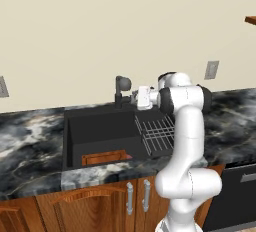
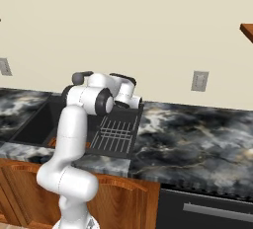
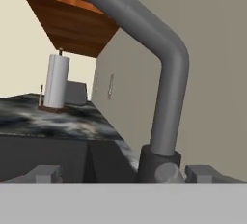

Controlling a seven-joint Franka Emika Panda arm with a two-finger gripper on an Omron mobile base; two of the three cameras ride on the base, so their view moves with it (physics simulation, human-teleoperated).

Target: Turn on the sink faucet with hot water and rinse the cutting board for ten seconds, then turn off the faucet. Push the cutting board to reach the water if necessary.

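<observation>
In the left base view, reading from the left, the cutting board (image 1: 104,157) lies flat at the front of the sink (image 1: 95,126), its long axis running along the front wall, toward the left half of the basin. Behind it, at the back rim, stands the sink faucet (image 1: 121,90), a dark post with a rounded head. Just to its right sits the gripper (image 1: 136,97), level with the post's lower part and pointed leftward at it. Right again, the wire rack (image 1: 157,133) fills the basin's right section beneath the arm.

No stream of water falls from the faucet in either base view, so the tap is judged still off and the board still dry.

In the hand view, the two dark fingers (image 3: 46,174) stand wide apart at the bottom edge with nothing between them. The faucet's base collar and small knob sit between the two tips but nearer the right one, and the grey spout rises from there and bends toward the upper left. Far off on the left, a paper towel roll (image 3: 56,81) stands on the counter (image 3: 58,117).

So the relation that matters is this: the faucet lies straight ahead of the open fingers and close, its handle slightly right of centre. The next move likely calls for a short advance with a slight correction to catch the lever. The cutting board sits forward of the spout and well apart from it, so it may need a push afterwards.
</observation>
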